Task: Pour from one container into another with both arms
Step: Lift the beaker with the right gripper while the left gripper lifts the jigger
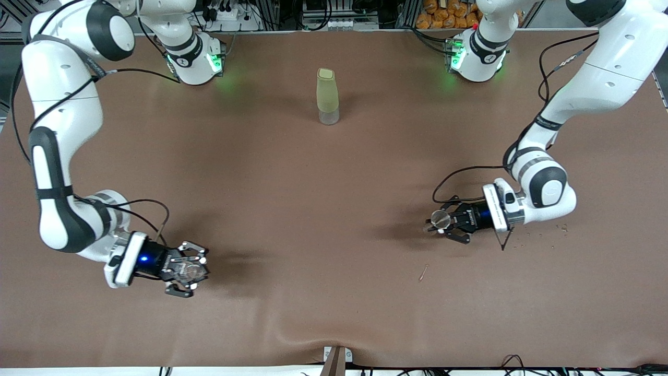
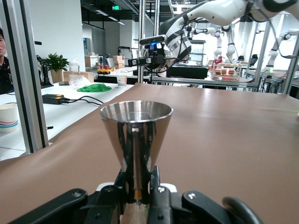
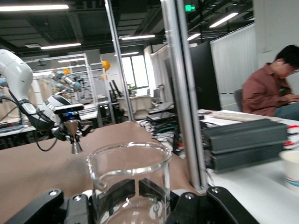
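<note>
My left gripper (image 1: 441, 221) is shut on the narrow waist of a shiny metal jigger (image 1: 440, 218), held upright over the table toward the left arm's end. In the left wrist view the jigger (image 2: 136, 134) rises from the shut gripper (image 2: 138, 184), its upper cup facing up. My right gripper (image 1: 190, 271) is shut on a clear glass beaker (image 1: 192, 272) over the table toward the right arm's end. In the right wrist view the beaker (image 3: 128, 179) stands upright, and the dark fingers (image 3: 119, 192) show through the glass. I cannot see any liquid in either vessel.
A tall pale green bottle (image 1: 327, 96) with a clear base stands upright mid-table, near the arms' bases. A small stick (image 1: 423, 272) and some crumbs (image 1: 561, 227) lie near the left gripper. A clamp (image 1: 335, 360) sits at the table's front edge.
</note>
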`<action>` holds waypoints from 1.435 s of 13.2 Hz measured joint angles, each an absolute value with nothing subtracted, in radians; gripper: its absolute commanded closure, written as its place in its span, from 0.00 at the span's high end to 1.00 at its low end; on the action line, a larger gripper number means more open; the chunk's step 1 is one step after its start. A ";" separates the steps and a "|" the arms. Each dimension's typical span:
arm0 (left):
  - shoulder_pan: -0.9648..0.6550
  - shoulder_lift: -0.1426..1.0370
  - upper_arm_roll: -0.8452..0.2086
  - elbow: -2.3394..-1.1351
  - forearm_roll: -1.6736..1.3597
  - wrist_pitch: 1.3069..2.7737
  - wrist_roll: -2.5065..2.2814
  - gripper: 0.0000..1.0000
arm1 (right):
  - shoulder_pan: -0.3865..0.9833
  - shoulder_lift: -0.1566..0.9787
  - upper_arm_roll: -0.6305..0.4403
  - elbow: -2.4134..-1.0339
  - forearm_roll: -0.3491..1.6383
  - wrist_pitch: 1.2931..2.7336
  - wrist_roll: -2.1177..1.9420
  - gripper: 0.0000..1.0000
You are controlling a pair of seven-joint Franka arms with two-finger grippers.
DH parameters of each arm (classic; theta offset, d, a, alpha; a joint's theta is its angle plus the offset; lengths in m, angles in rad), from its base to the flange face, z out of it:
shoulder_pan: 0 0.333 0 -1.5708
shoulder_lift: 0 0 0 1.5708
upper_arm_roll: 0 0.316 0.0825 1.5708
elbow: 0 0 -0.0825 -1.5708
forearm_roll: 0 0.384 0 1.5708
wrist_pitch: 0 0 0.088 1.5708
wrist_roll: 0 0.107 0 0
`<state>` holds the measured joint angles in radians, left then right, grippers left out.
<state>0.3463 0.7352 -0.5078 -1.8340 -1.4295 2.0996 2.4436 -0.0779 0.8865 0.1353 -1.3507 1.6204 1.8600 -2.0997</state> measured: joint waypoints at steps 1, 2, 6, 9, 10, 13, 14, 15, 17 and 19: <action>0.321 0.735 -0.508 -1.829 -1.457 2.121 2.444 0.00 | -0.048 0.887 0.136 -1.339 1.626 1.877 -2.087 0.00; 0.294 0.735 -0.509 -1.824 -1.485 2.146 2.444 0.00 | -0.020 0.887 0.136 -1.331 1.632 1.890 -2.082 0.00; 0.193 0.735 -0.510 -1.799 -1.594 2.240 2.444 0.00 | 0.097 0.885 0.138 -1.308 1.689 1.927 -2.022 0.00; 0.131 0.735 -0.510 -1.779 -1.660 2.286 2.444 0.00 | 0.176 0.874 0.139 -1.287 1.691 1.982 -1.957 0.00; 0.109 0.735 -0.510 -1.771 -1.683 2.302 2.444 0.00 | 0.197 0.869 0.139 -1.282 1.694 1.994 -1.947 0.00; 0.048 0.735 -0.510 -1.748 -1.750 2.352 2.444 0.00 | 0.250 0.846 0.155 -1.268 1.735 2.060 -1.906 0.00; 0.031 0.735 -0.510 -1.741 -1.770 2.364 2.444 0.00 | 0.264 0.832 0.175 -1.266 1.738 2.115 -1.879 0.00; 0.015 0.735 -0.510 -1.730 -1.790 2.379 2.444 0.00 | 0.275 0.819 0.206 -1.266 1.739 2.176 -1.853 0.00; -0.016 0.735 -0.510 -1.710 -1.826 2.411 2.444 0.00 | 0.285 0.802 0.281 -1.266 1.740 2.290 -1.814 0.00; -0.035 0.736 -0.508 -1.695 -1.840 2.431 2.440 0.00 | 0.286 0.797 0.357 -1.267 1.741 2.385 -1.782 0.00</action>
<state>-0.0351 0.7361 -0.5082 -1.6948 -1.8402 2.4314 2.4404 0.2863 0.7965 0.3572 -1.2670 1.7414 2.3848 -1.7823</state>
